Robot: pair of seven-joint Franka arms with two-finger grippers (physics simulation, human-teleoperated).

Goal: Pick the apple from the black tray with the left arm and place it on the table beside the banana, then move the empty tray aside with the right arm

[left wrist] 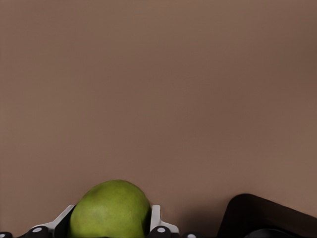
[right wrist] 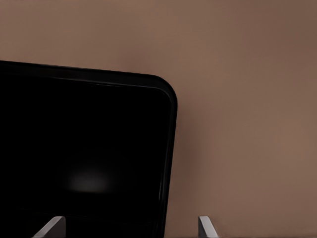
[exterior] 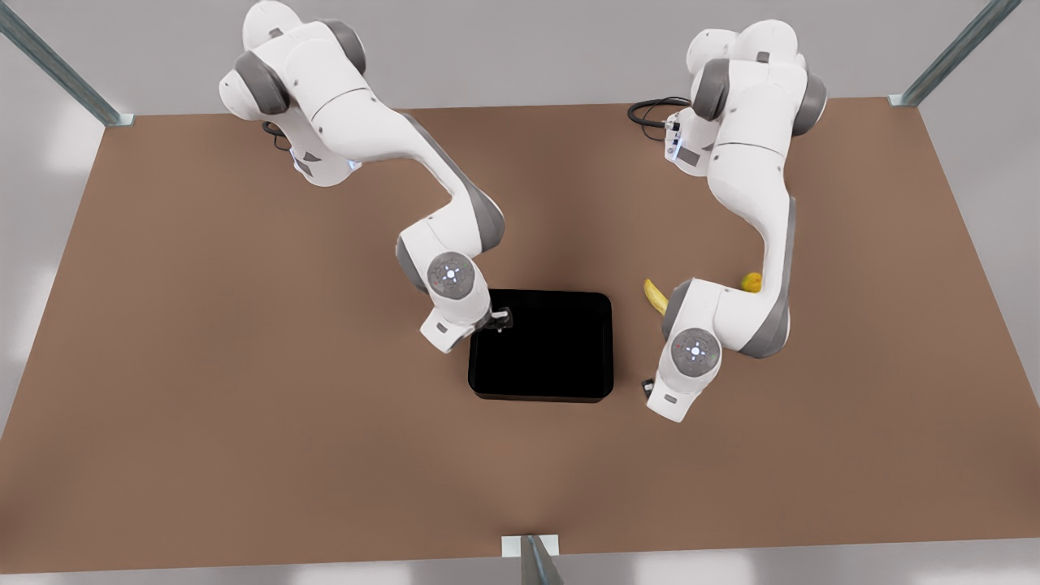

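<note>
My left pincer (left wrist: 110,233) grips the apple (left wrist: 110,210) just off the black tray (exterior: 540,345); I should lower it gently near the banana (exterior: 655,296). My right pincer (right wrist: 131,225) waits released, straddling the tray's edge.

Table (exterior: 244,325) matt brown; black tray (right wrist: 171,129) faintly glossy; apple (left wrist: 110,210) smooth, dull sheen.

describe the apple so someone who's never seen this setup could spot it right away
Start at the black tray in the middle of the brown table, then go to the arm on the front view's right. Its left gripper is shut on the apple just above the tabletop. It is round and yellow-green, unlike the slim curved banana and the smaller orange-yellow fruit.
</note>
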